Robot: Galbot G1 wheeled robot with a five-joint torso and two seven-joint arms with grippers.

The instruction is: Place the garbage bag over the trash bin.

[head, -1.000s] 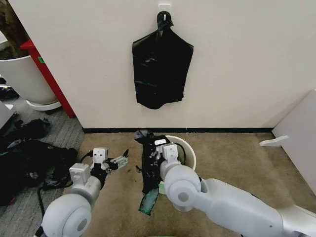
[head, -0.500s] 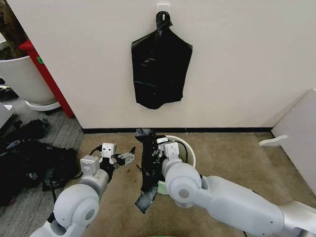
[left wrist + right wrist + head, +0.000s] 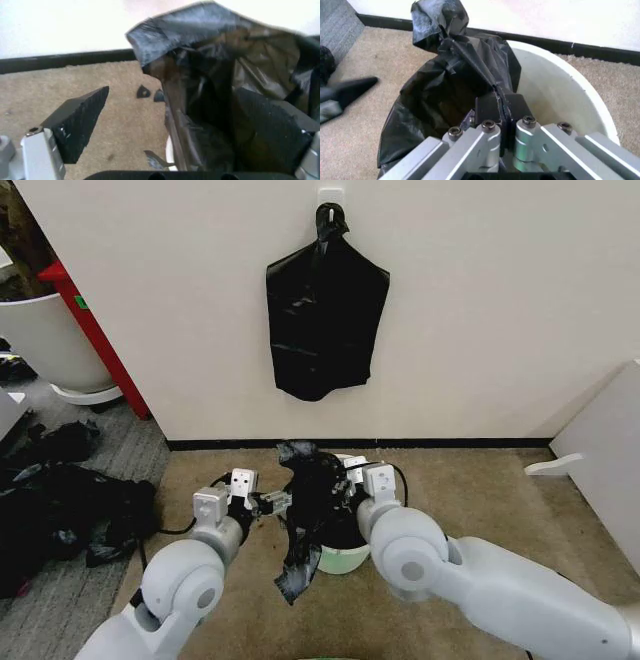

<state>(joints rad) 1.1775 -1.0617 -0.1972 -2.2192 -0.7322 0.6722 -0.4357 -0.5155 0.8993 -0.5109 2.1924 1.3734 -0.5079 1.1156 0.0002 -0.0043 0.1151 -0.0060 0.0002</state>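
No readable text, labels, brands or numbers anywhere

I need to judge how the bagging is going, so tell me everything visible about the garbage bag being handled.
The garbage bag is thin, glossy black plastic, heavily wrinkled. It hangs bunched over the near-left part of the trash bin, its mouth partly spread, a crumpled flap sticking up and a ragged tail trailing down toward the carpet. The right gripper is shut on a fold of it above the bin. The left gripper is open, both fingers still outside the mouth.
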